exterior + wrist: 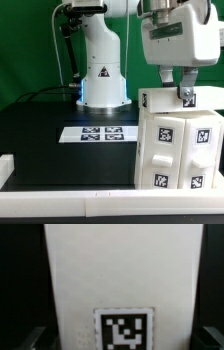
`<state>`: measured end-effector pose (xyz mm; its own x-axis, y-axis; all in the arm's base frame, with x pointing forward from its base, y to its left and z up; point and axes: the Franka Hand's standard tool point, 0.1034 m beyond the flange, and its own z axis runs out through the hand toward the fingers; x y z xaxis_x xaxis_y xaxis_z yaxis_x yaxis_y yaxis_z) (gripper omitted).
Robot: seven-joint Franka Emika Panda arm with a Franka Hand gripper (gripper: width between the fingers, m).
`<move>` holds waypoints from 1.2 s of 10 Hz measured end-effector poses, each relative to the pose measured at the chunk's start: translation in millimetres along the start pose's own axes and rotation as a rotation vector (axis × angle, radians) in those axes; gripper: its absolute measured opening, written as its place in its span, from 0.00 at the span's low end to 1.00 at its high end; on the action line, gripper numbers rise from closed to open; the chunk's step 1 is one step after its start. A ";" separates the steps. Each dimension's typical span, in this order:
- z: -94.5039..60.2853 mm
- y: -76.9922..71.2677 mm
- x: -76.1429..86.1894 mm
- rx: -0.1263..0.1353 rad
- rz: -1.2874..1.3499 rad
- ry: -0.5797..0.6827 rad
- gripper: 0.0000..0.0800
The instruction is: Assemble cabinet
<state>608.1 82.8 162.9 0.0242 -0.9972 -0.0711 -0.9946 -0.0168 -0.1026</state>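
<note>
The white cabinet [178, 140] stands on the black table at the exterior view's right, and its near faces carry several black-and-white tags. My gripper [186, 97] hangs straight down at the cabinet's top edge. In the wrist view a long white panel [120, 274] of the cabinet fills the picture, with one tag [123, 328] at its near end. My gripper [123, 339] straddles this panel. The dark fingertips [36, 337] stand on either side of it, and the jaws are closed on it. The rest of the cabinet is out of the wrist view.
The marker board [100, 132] lies flat on the table in front of the white robot base [103, 75]. A white border [70, 205] runs along the table's near side and left end. Cables hang behind the base.
</note>
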 end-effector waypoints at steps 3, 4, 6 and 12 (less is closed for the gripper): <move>2.2 1.0 6.3 -0.007 0.144 -0.033 0.70; 3.4 1.6 8.5 -0.012 0.197 -0.046 0.70; 3.3 1.3 8.3 -0.013 0.282 -0.049 0.70; -17.8 -9.6 -4.6 0.038 0.280 -0.074 1.00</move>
<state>615.8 86.2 181.9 -0.2423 -0.9544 -0.1742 -0.9590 0.2628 -0.1059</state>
